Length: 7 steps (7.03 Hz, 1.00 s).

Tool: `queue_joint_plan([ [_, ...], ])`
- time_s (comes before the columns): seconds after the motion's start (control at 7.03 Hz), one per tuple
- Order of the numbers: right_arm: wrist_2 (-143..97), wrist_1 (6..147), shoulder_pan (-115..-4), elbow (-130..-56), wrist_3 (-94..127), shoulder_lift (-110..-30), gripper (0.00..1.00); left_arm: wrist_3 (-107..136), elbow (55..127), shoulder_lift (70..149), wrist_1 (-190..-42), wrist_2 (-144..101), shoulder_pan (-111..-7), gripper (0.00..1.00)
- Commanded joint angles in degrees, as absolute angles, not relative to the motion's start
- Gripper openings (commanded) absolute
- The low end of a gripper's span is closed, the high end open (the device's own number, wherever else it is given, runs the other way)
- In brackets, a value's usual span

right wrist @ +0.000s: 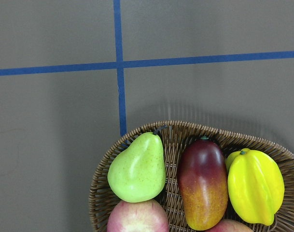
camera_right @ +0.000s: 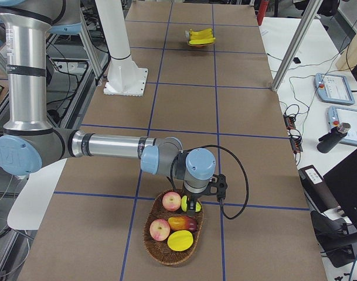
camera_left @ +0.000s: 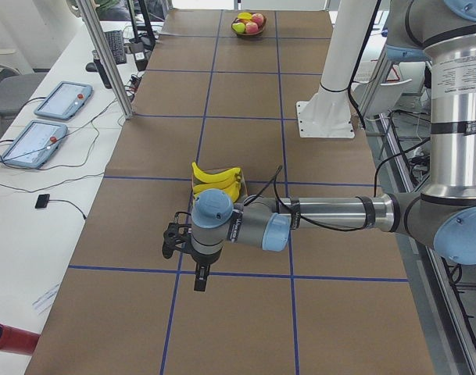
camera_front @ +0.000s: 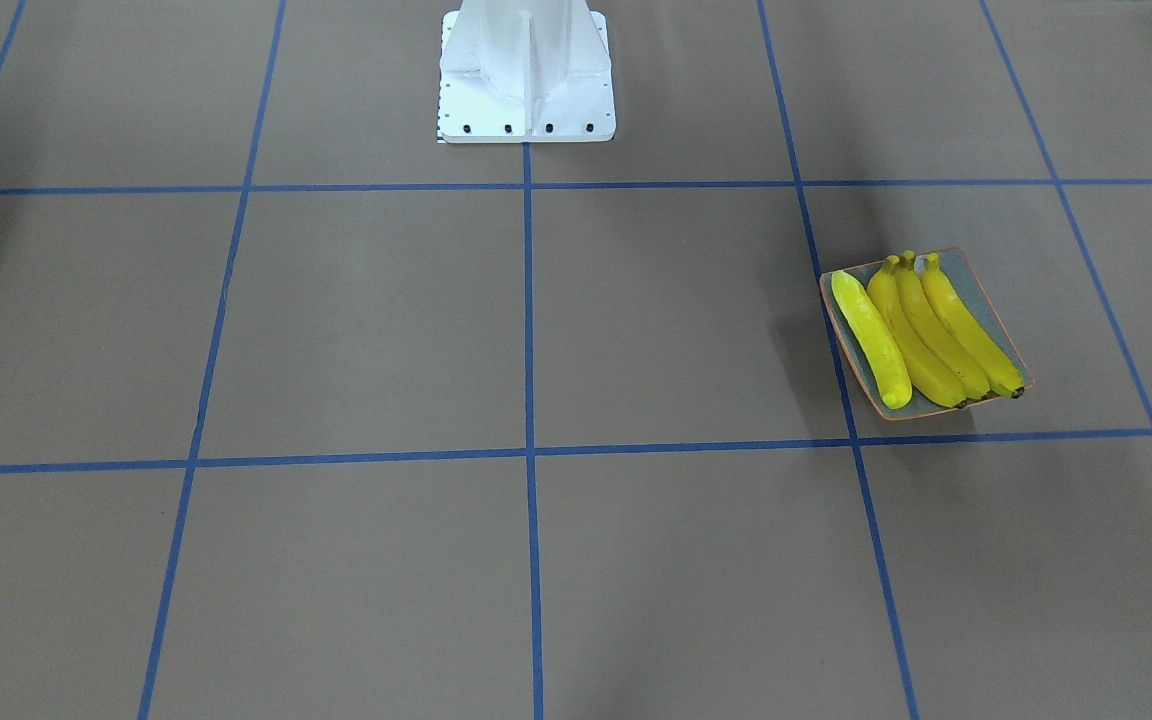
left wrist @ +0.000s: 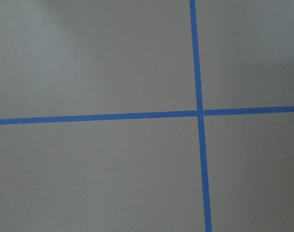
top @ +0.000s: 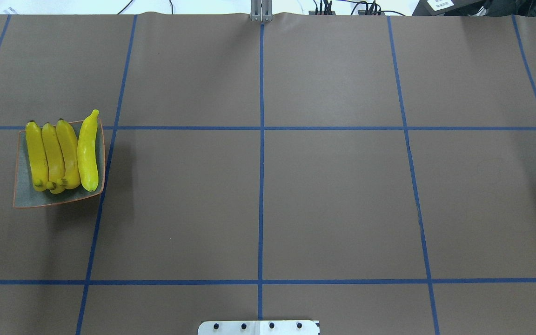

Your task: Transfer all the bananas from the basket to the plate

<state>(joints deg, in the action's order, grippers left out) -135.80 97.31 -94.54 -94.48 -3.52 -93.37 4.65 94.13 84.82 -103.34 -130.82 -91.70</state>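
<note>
Already all four bananas (top: 69, 153) lie near-to-far on the plate (top: 30, 197), left hand (camera_left: 198, 280) nearer; right hand (camera_right: 193, 205) hangs over the banana-free basket (right wrist: 173, 137); cannot tell either hand's opening.

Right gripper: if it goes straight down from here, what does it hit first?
Probably the pear at the basket edge; the right gripper hangs over it, pointing down. Depth is unclear, so it could be the apple beside it.

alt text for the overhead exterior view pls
Four bananas lie side by side on a grey-blue plate with an orange rim, at the left of a brown table marked with a blue tape grid. The rightmost banana is paler.
</note>
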Motion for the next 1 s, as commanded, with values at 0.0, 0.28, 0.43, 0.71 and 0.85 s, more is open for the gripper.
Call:
queue_joint_plan([
  [0.0,-135.7,97.38,-94.13,-97.29,2.01,-93.16,1.0,9.72,94.92,85.52,-103.1,-130.61,-89.75,1.0],
  [0.28,-136.23,97.38,-93.34,-97.56,2.46,-93.08,1.0,10.2,95.45,85.43,-102.49,-130.61,-89.39,1.0],
  [0.43,-136.23,97.3,-93.34,-97.56,2.37,-93.16,1.0,10.28,95.45,85.43,-102.39,-130.52,-89.38,1.0],
  [0.71,-136.23,97.12,-93.25,-97.56,2.37,-93.51,1.0,10.28,95.45,85.43,-102.3,-130.6,-89.38,1.0],
  [0.85,-136.23,97.12,-93.34,-97.56,2.37,-93.6,1.0,10.28,95.45,85.52,-102.3,-130.61,-89.38,1.0],
])
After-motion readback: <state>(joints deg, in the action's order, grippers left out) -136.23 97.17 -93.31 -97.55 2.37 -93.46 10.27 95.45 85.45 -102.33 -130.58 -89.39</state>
